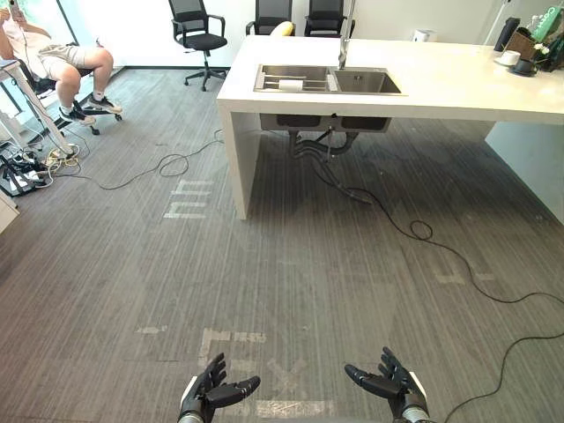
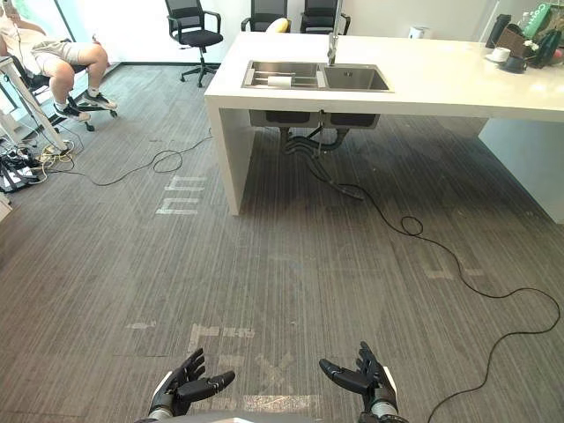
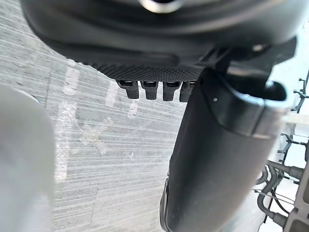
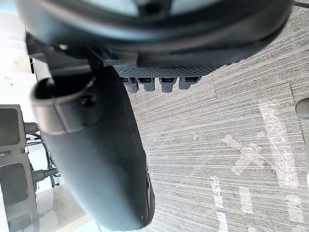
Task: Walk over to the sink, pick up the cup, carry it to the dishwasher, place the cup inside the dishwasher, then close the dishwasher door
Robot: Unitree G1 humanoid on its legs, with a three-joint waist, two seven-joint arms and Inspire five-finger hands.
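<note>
left hand [image 1: 208,392] and right hand [image 1: 393,385] both relaxed, empty, low over carpet [image 1: 300,264], double sink [image 1: 366,83] in white desk [image 1: 441,88] well ahead

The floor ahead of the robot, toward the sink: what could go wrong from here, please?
1. A cable loops on the carpet left of the counter; a step on that side could catch it.
2. The sink holds a white item too small to identify, and a cup stands at the counter's right end; the wrong one may be taken.
Both the left hand and the right hand are open.
</note>
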